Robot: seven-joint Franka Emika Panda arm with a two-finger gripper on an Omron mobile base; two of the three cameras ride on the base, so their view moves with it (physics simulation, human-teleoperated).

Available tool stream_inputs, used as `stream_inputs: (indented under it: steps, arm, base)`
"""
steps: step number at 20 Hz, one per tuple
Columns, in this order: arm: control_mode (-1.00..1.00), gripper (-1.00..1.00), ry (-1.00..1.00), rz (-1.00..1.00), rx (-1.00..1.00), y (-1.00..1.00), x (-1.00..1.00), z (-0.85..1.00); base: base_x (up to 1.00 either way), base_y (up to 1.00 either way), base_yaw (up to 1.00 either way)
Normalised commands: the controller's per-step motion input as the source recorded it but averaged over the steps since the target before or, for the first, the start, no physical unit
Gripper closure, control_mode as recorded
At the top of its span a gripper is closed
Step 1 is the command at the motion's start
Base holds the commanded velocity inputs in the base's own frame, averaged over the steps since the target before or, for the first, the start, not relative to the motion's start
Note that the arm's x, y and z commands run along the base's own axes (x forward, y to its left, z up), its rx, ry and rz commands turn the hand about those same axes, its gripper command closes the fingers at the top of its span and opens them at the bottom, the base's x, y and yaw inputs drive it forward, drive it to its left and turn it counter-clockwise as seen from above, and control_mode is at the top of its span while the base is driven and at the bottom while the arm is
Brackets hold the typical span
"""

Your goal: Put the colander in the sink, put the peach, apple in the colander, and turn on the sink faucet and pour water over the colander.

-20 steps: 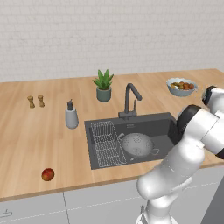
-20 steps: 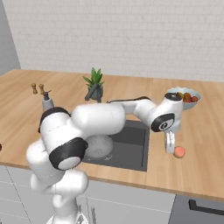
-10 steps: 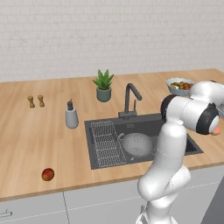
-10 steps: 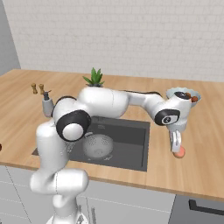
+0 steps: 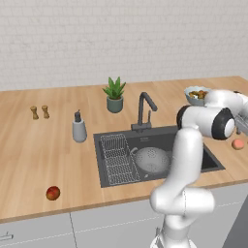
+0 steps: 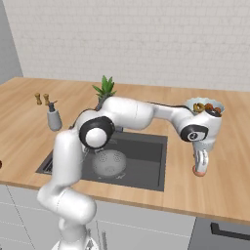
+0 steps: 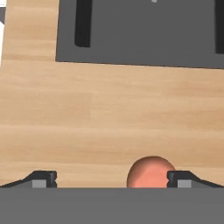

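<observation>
- While the colander point(image 5: 151, 160) is sitting in the sink point(image 5: 112, 175), we are holding our pincer point(image 7: 111, 178) spread wide.
- Peach point(image 7: 151, 172) is lying on the desk point(image 7: 87, 113) between its tips.

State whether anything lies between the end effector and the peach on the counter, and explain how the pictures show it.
Nothing visible does. The open end effector hangs just above the peach, which sits on bare counter between the fingertips, nearer one side.
</observation>
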Motion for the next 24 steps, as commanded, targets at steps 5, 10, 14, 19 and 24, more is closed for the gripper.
stream_inputs:
  steps: [5,10,14,19,24]
  arm:
    - [-1.00,-1.00,0.00,0.00,0.00,-0.11,0.21,-0.27]
    - [-1.00,-1.00,0.00,0.00,0.00,-0.01,0.23,-0.26]
    - [-1.00,-1.00,0.00,0.00,0.00,0.00,0.25,-0.33]
    - [-1.00,-1.00,0.00,0.00,0.00,0.00,0.22,-0.33]
    - [-1.00,-1.00,0.00,0.00,0.00,0.00,0.05,-0.30]
  base:
    - [0.00,0.00,0.00]
    - [0.00,0.00,0.00]
    - [0.00,0.00,0.00]
    - [0.00,0.00,0.00]
    - [0.00,0.00,0.00]
